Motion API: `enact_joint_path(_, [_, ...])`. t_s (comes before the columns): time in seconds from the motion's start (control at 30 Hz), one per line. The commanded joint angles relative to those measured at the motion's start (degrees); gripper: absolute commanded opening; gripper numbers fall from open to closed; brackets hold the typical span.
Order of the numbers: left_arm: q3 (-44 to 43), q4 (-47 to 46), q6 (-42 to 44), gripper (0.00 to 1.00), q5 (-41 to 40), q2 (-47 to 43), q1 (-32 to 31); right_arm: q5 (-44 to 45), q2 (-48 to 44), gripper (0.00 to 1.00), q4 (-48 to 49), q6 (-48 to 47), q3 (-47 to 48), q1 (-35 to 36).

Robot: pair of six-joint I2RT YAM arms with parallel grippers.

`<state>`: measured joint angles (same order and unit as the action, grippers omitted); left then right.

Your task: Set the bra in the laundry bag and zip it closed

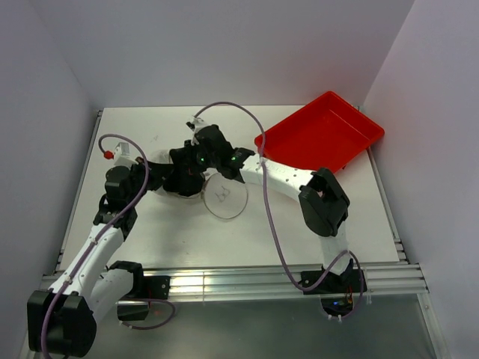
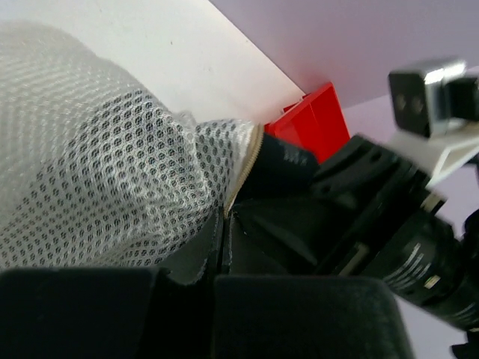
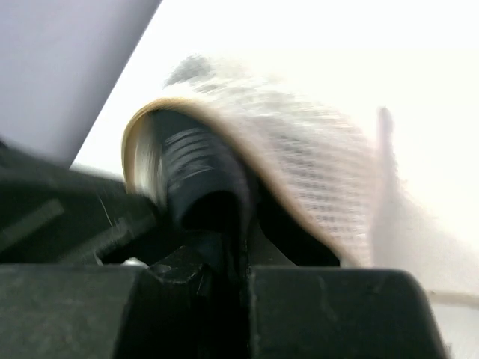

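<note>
The laundry bag [image 2: 97, 172] is presenting as translucent white mesh cloth with a rough honeycomb weave, and its zip tape [image 2: 249, 158] is showing a cream ribbed finish. The tray [image 1: 322, 134] is showing smooth, glossy red plastic, while the table [image 1: 172, 224] is showing a matt white surface. The rail [image 1: 239, 283] is reflecting light as bare grooved metal.
</note>
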<state>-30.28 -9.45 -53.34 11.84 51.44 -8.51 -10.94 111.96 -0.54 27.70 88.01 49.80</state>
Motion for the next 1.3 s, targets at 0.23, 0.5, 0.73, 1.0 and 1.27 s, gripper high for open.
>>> enact_joint_path(0.23, [3.3,2.9,-1.5,0.00,7.4,-4.7,-0.8,18.3,2.6,0.00,-6.5,7.7,10.3,-0.6])
enact_joint_path(0.5, [3.9,-6.2,-5.7,0.00,14.1,-0.9,-1.2,23.2,-3.2,0.00,-7.7,7.1,4.3,0.6])
enact_joint_path(0.73, [9.0,-16.8,-12.4,0.00,17.6,-2.8,-2.3,20.3,5.8,0.00,-8.8,10.7,8.1,4.0])
enact_joint_path(1.0, [17.9,-21.5,-17.8,0.00,15.6,-6.0,-1.5,24.3,6.6,0.00,-4.8,14.8,7.1,4.1])
enact_joint_path(1.27, [17.5,-11.0,-13.0,0.00,10.0,-12.5,-1.1,20.4,5.4,0.53,-4.7,15.5,6.2,5.7])
